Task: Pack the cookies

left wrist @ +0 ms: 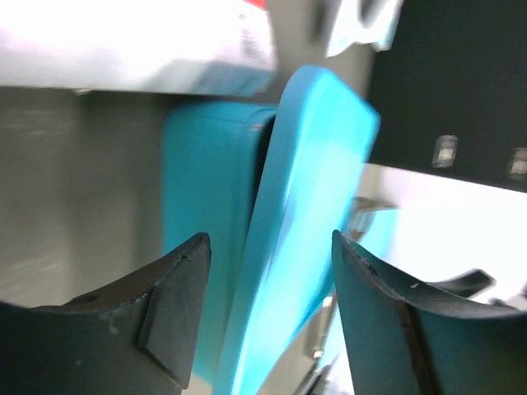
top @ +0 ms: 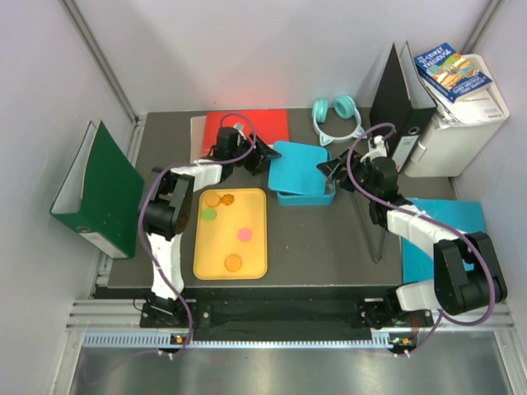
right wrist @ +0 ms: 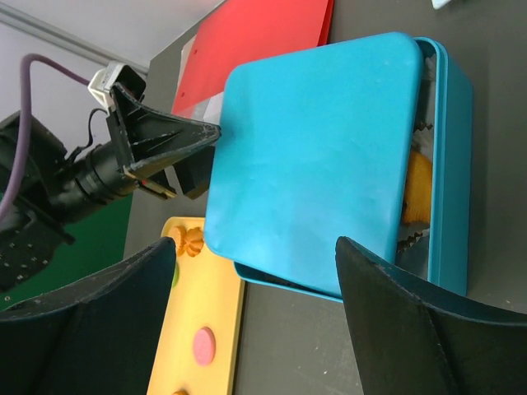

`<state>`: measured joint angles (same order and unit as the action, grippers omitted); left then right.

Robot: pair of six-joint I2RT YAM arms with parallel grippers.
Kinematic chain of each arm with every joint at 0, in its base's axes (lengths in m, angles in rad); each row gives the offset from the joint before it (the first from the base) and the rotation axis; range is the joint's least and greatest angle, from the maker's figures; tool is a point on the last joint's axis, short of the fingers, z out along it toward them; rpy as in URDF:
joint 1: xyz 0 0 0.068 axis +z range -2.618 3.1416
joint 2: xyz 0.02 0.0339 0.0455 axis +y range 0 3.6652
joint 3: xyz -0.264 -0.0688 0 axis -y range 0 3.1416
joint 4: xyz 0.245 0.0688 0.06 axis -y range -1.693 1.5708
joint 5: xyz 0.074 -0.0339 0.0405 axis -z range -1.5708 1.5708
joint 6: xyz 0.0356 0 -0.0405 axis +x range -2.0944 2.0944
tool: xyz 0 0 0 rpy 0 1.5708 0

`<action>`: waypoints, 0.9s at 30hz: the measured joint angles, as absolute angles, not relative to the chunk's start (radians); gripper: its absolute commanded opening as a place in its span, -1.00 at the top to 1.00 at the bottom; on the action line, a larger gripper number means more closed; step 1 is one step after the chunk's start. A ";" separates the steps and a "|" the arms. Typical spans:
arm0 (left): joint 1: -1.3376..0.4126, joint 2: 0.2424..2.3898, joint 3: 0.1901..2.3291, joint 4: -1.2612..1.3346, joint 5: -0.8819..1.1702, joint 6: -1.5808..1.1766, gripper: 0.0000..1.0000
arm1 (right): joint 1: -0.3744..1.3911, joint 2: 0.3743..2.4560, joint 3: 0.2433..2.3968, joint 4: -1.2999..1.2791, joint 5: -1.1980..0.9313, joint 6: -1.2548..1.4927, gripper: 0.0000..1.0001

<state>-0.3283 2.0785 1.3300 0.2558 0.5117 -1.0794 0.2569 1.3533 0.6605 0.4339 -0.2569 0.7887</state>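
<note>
Several cookies lie on the yellow tray [top: 257, 216]: two orange ones [top: 219, 200], a green one [top: 210, 214], a pink one [top: 244, 234] and another orange one [top: 233, 262]. A blue tin [top: 306, 196] stands behind the tray, its blue lid [top: 295, 160] lying askew over it. My left gripper [top: 257, 156] is open, and the lid's left edge [left wrist: 313, 189] stands between its fingers without touching them. My right gripper [top: 329, 170] is open and empty at the tin's right side. In the right wrist view an orange cookie [right wrist: 418, 185] shows inside the tin [right wrist: 451, 164] beside the lid [right wrist: 321, 148].
A green binder [top: 95, 189] stands at the left and a red folder [top: 247, 127] lies behind the tin. Teal headphones [top: 336, 115], a black binder [top: 399, 99] and a white box [top: 457, 132] with a book are at the back right. A blue folder [top: 449, 218] lies at the right.
</note>
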 measured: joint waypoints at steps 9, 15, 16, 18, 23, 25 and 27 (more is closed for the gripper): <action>-0.328 2.076 1.409 -0.107 0.408 -0.879 -0.37 | 0.257 1.353 0.647 0.436 -0.257 0.789 -0.56; -0.328 2.038 1.427 -0.210 0.311 -0.803 -0.37 | 0.257 1.353 0.641 0.435 -0.257 0.788 -0.57; -0.328 2.033 1.427 -0.220 0.297 -0.794 -0.37 | 0.257 1.353 0.641 0.434 -0.257 0.788 -0.57; -0.328 2.025 1.428 -0.236 0.278 -0.782 -0.36 | 0.257 1.353 0.641 0.434 -0.257 0.788 -0.56; -0.328 2.020 1.435 -0.248 0.258 -0.770 -0.32 | 0.257 1.353 0.641 0.434 -0.257 0.788 -0.56; -0.329 2.020 1.435 -0.247 0.256 -0.768 -0.30 | 0.257 1.353 0.641 0.434 -0.257 0.788 -0.56; -0.331 2.020 1.435 -0.243 0.256 -0.767 -0.28 | 0.257 1.353 0.641 0.434 -0.257 0.788 -0.56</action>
<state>-0.3313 2.0201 1.4349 -0.2432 0.2562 -0.7673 0.2569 1.3533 0.6415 0.4339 -0.2565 0.7883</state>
